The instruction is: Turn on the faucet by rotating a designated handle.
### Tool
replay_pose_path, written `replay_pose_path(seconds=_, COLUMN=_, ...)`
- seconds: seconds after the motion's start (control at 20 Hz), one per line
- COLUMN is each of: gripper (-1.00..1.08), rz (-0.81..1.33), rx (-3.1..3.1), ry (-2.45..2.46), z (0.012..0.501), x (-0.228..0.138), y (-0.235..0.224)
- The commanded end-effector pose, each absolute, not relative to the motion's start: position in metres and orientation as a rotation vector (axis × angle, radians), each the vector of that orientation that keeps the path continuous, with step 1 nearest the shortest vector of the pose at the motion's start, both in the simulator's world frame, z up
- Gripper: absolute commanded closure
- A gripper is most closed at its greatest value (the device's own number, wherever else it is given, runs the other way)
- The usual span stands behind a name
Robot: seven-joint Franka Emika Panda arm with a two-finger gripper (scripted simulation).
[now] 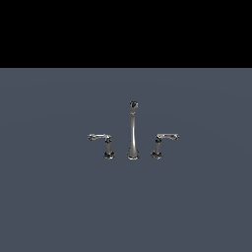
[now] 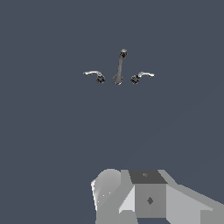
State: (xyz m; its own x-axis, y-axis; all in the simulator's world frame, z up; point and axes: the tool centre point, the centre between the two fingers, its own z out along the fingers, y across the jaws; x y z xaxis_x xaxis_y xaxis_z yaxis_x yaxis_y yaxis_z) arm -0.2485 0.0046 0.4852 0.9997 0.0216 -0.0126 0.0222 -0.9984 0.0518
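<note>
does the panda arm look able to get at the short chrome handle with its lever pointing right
Probably yes: nothing stands between the gripper and the short chrome handle. The tall chrome spout stands apart from it, and the grey surface looks bare.

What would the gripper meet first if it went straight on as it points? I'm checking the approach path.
Probably the faucet: in the wrist view its spout sits roughly dead ahead, with bare floor between. The gripper's fingers aren't clearly visible and depth is unclear, so this is uncertain.

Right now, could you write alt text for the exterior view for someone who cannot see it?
A small chrome faucet stands alone on a flat grey-blue surface: a tall slim spout between two short lever handles pointing outward. No robot arm is visible.
</note>
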Motion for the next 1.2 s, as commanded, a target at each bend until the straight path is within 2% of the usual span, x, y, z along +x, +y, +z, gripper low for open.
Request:
replay_pose_path(seconds=0.0, gripper=1.08, rz=-0.019, rx=3.089, ry=0.034, z=0.485, x=-0.249, y=0.005)
replay_pose_path(seconds=0.6, gripper=1.08, rz=-0.018, rx=3.09, ry=-0.12, z=0.46, x=-0.23, y=0.008)
replay_pose_path(seconds=1.15, gripper=1.08, rz=-0.016, rx=3.056, ry=-0.527, z=0.392, x=-0.18, y=0.008)
